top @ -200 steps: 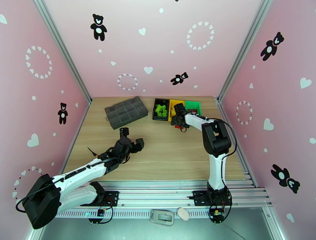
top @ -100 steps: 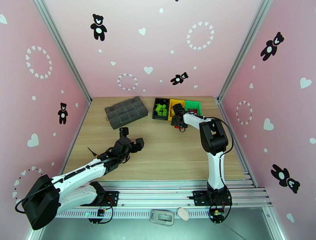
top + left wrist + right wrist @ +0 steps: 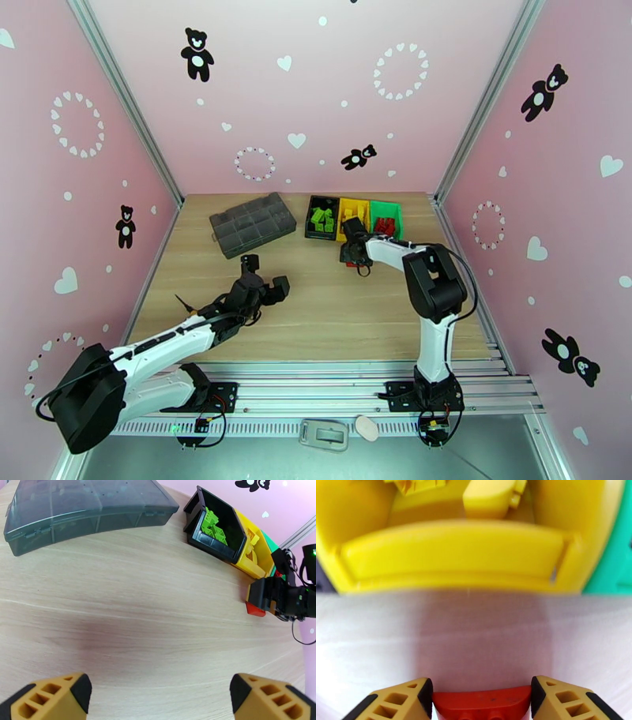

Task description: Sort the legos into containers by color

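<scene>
Pink walls (image 3: pixel 316 95) printed with black bears and white hearts close in a pale wooden table (image 3: pixel 316 308). On it, a red lego (image 3: pixel 482 704) sits low between the fingers (image 3: pixel 401 701) of the right gripper (image 3: pixel 353 256). Both pads press its sides, so I judge the jaws clamped on it. It lies at table level, just short of the yellow bin (image 3: pixel 454 547), whose front wall stands straight ahead of the gripper. Yellow legos (image 3: pixel 489 495) lie inside it.

The green bin (image 3: pixel 618 559) is ahead and to the gripper's right, and the top view shows red legos (image 3: pixel 384 226) already in it. The black bin (image 3: pixel 213 545), ahead to the left, holds the green legos (image 3: pixel 211 523).

The step in hand looks like the pickup of a red piece. The next move calls for a lift clear of the bin wall, then a carry forward and right over the green bin before letting go.

The left gripper (image 3: pixel 158 693) hangs over bare wood, jaws wide apart and holding nothing. A closed dark-grey organizer box (image 3: pixel 87 511) lies ahead of it to the left.
</scene>
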